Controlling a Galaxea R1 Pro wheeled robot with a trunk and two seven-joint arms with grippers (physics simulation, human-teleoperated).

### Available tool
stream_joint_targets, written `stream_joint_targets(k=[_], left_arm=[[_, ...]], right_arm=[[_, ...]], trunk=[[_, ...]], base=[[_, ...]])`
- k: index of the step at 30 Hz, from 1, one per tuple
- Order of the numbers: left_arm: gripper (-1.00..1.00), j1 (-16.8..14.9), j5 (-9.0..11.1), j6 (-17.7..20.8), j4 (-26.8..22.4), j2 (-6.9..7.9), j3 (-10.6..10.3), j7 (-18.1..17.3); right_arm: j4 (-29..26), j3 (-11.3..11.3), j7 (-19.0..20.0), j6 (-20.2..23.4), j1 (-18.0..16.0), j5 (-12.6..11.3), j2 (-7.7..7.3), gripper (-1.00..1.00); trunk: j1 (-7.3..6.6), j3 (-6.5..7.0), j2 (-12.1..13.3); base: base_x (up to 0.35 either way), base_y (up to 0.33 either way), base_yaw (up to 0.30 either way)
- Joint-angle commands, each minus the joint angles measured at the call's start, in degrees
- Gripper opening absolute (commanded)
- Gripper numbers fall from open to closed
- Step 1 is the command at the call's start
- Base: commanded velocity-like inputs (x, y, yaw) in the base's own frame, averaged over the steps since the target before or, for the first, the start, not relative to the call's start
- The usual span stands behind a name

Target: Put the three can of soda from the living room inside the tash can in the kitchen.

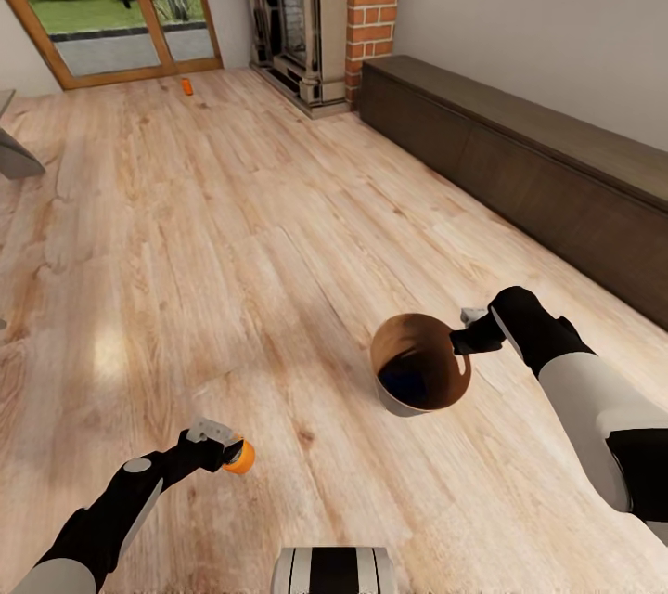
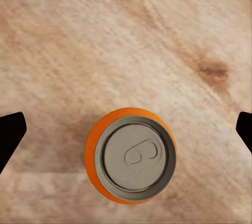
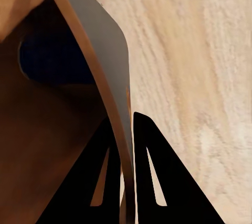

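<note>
From the head view we see the living room's light wood floor spreading ahead, with wood-framed glass doors at about eleven o'clock, a red-brick fireplace near one o'clock and a long dark low cabinet running along the wall toward three o'clock. Our left claw sits at about seven o'clock with an orange can at its tip, while our right claw at four o'clock grips the rim of the trash can, which is tilted with its copper-brown mouth toward us and something dark blue lying inside. A second orange can lies far off on the floor near the doors, at about eleven o'clock. In the left wrist view we look down on the pale top of the orange can, standing over the wood floor; the two dark fingertips sit spread far apart on either side of it and do not touch it, so that claw is wide open. In the right wrist view the fingers are pinched close together with the bin's thin rim between them, the brown inside on one side with a dark blue patch deep within, the grey outside and floor on the other.
</note>
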Motion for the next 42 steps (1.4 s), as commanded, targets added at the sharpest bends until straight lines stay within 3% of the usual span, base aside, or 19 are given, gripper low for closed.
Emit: stream_joint_targets(k=[1,6,11,23,31,32,34,42], left_arm=[[1.00,0.0,0.0,0.0,0.0,0.00,0.0,0.0],[1.00,0.0,0.0,0.0,0.0,0.00,0.0,-0.1],[1.00,0.1,0.1,0.8,-0.2,-0.14,0.2,-0.1],[1.00,0.1,0.1,0.8,-0.2,-0.14,0.2,-0.1],[1.00,0.3,0.2,0.3,0.1,-0.18,0.2,-0.2],[1.00,0.3,0.2,0.3,0.1,-0.18,0.2,-0.2],[1.00,0.3,0.2,0.3,0.1,-0.18,0.2,-0.2],[1.00,0.4,0.2,0.3,0.1,-0.18,0.2,-0.2]], right_arm=[[0.0,-0.1,0.3,0.4,0.0,-1.5,0.02,-1.00],[0.0,-0.2,0.3,0.4,0.0,-1.6,0.04,-1.00],[-1.6,-0.3,0.7,0.4,1.8,3.7,1.64,-1.00],[-5.5,-0.3,1.7,0.2,2.0,13.1,1.64,-1.00],[-8.1,-0.1,0.5,0.3,-0.3,17.3,1.66,-1.00],[-8.8,0.0,0.5,0.4,-0.4,-0.3,1.67,-1.00],[-8.8,0.0,0.4,0.4,-0.5,-0.3,1.67,-1.00],[-9.7,0.0,0.4,0.4,-0.5,-0.3,1.76,-1.00]], trunk=[[0.01,-0.26,0.0],[0.14,-1.44,-0.1],[0.15,-1.44,-0.1],[0.15,-1.44,-0.1],[0.15,-1.44,-0.1],[0.15,-1.44,-0.1],[0.15,-1.41,-0.1],[-0.05,0.84,0.0]], base=[[0.000,0.000,0.000],[0.000,0.000,0.000],[0.000,0.000,0.000],[0.000,0.000,0.000],[0.000,0.000,0.000],[0.000,0.000,0.000],[0.000,0.000,0.000],[0.000,0.000,0.000]])
